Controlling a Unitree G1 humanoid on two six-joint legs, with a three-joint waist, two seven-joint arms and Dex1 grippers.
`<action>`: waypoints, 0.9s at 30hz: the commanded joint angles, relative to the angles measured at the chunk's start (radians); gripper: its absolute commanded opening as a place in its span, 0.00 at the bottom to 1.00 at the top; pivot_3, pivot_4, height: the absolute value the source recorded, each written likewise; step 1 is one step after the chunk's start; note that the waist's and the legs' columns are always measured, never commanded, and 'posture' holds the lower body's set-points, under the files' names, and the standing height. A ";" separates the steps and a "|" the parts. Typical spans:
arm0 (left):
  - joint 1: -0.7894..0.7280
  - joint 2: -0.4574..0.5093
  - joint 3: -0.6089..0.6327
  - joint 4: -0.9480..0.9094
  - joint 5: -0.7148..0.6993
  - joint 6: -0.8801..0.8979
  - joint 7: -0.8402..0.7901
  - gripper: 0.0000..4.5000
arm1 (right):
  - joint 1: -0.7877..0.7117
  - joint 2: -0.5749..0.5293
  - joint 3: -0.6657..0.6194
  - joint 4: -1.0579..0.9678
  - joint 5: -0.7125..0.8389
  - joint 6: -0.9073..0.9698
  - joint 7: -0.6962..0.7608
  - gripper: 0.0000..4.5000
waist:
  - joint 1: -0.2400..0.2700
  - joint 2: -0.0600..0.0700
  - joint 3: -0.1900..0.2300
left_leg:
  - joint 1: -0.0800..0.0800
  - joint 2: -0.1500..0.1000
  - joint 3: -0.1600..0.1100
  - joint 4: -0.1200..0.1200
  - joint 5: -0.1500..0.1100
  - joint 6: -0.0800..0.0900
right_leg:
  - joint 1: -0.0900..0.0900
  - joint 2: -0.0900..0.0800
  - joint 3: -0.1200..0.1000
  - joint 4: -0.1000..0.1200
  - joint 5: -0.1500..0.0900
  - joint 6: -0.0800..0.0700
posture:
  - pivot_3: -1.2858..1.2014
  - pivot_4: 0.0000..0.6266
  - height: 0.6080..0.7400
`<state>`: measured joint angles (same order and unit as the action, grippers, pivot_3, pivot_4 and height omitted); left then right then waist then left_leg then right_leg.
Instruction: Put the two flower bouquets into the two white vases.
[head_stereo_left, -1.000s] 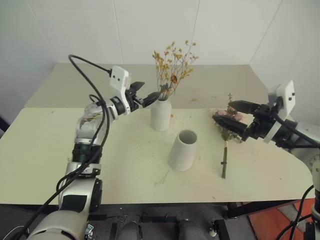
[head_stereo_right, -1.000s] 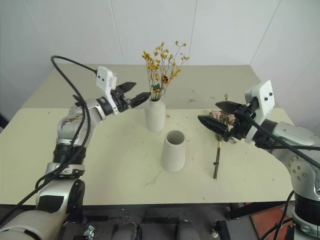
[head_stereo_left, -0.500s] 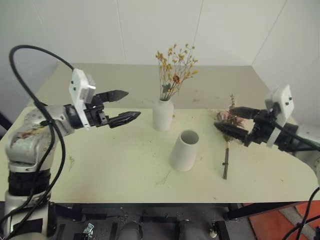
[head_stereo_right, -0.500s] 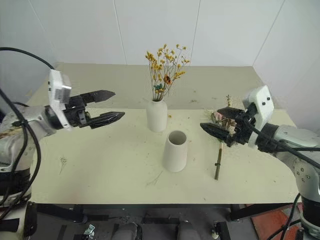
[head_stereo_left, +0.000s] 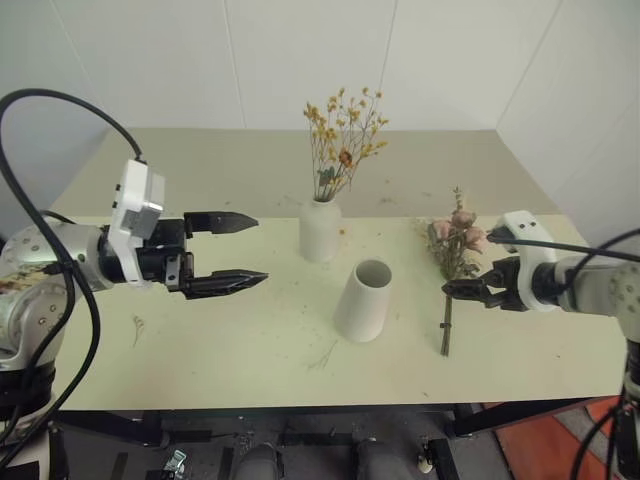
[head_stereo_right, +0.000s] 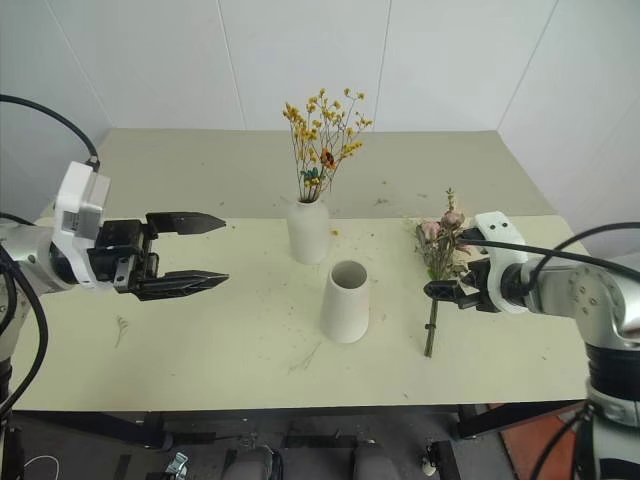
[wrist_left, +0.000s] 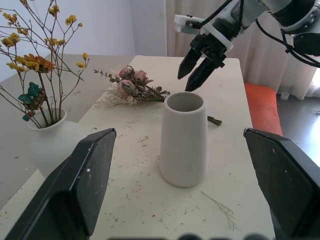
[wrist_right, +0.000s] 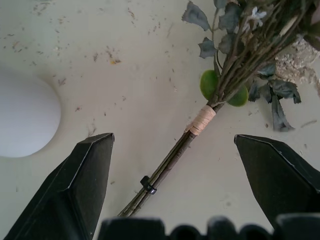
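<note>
Pale green table (head_stereo_left: 250, 330), white panelled walls (head_stereo_left: 310, 60), beige curtains (wrist_left: 260, 55)

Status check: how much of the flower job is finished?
Half done: the yellow spray stands in the bottle vase. In hand: the open right hand hangs over the rose bunch, lying on the table. Left: roses into the empty cone vase.

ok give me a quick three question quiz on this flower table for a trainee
1. True or false: the yellow flowers already stand in the narrow vase.
2. Where is the pink rose bunch? A in the wide vase; B lying on the table; C held by a pincer.
3. Which pincer hangs over the rose stems?

Key: 1 true. 2 B. 3 the right pincer, open; the left pincer is open too.
</note>
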<state>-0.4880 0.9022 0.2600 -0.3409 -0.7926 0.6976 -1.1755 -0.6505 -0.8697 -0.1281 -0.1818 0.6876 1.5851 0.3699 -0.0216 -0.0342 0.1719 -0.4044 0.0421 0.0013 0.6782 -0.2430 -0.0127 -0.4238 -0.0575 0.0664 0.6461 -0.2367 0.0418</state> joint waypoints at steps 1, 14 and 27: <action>0.006 0.005 0.024 -0.031 -0.030 -0.013 0.007 0.99 | -0.055 0.044 0.020 0.098 -0.073 0.029 -0.072 1.00 | 0.001 0.000 0.000 | 0.000 0.000 0.000 0.000 0.000 0.000 | 0.000 0.000 0.000 0.000 0.000 0.000 | 0.52 0.24 1.00; 0.017 0.017 0.043 -0.059 -0.061 -0.010 0.039 1.00 | -0.189 0.210 0.120 0.432 -0.279 -0.098 -0.111 0.87 | -0.001 0.000 0.000 | -0.001 0.000 0.000 0.000 0.000 0.000 | -0.001 0.000 0.000 -0.001 0.000 0.000 | 0.52 0.24 1.00; 0.046 0.033 0.051 -0.069 -0.081 -0.011 0.055 1.00 | -0.100 0.275 -0.096 0.246 -0.332 -0.101 -0.172 0.05 | -0.015 0.000 0.000 | -0.001 0.000 0.000 -0.001 0.000 0.000 | -0.001 0.000 0.000 0.000 0.000 0.000 | 0.52 0.24 1.00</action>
<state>-0.4348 0.9177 0.2873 -0.3908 -0.8617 0.6979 -1.1173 -0.7495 -0.5937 -0.1487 0.1344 0.3694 1.5024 0.2223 -0.0369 -0.0342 0.1719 -0.4049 0.0423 0.0012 0.6775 -0.2430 -0.0127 -0.4243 -0.0574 0.0662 0.6459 -0.2366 0.0419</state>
